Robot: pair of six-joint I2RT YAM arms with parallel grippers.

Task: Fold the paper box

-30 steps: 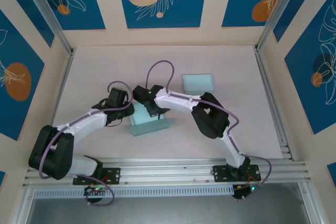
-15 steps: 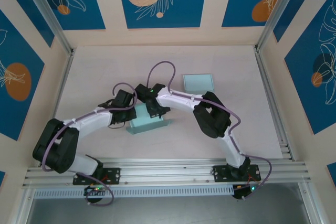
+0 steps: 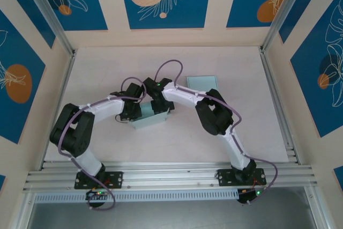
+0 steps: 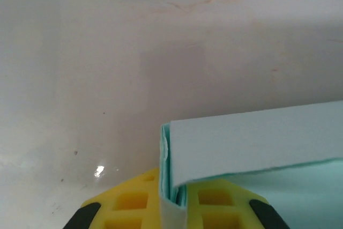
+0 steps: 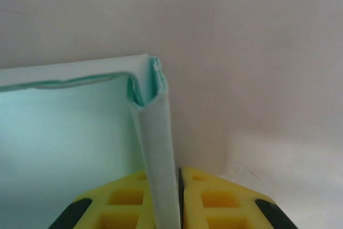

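At the left end of the paper box (image 4: 257,143), the left pincer (image 4: 172,202) is clenched on a thin upright end wall, its yellow pads (image 4: 131,199) pressed to either side of the layered paper. From that grip the box's long panel runs off to the pincer's right. At the opposite end, the right pincer (image 5: 170,194) grasps the matching end wall, a folded strip rising to a slightly ragged corner, and there the long wall runs off to its left. The box body therefore lies between the two grips. Seen from above, the box (image 3: 153,119) sits on the counter (image 3: 107,68) with its long axis roughly left to right, its right end tipped a little away from the arm bases. The left pincer (image 3: 134,110) is at its left end and the right pincer (image 3: 157,103) is at its right end. Both are touching the box, so neither arm is the nearer one. My judgement is that the coming move depends on both ends staying square to that long axis while the walls are creased. A separate teal sheet (image 3: 202,82) lies beyond the box's right end, apart from it.
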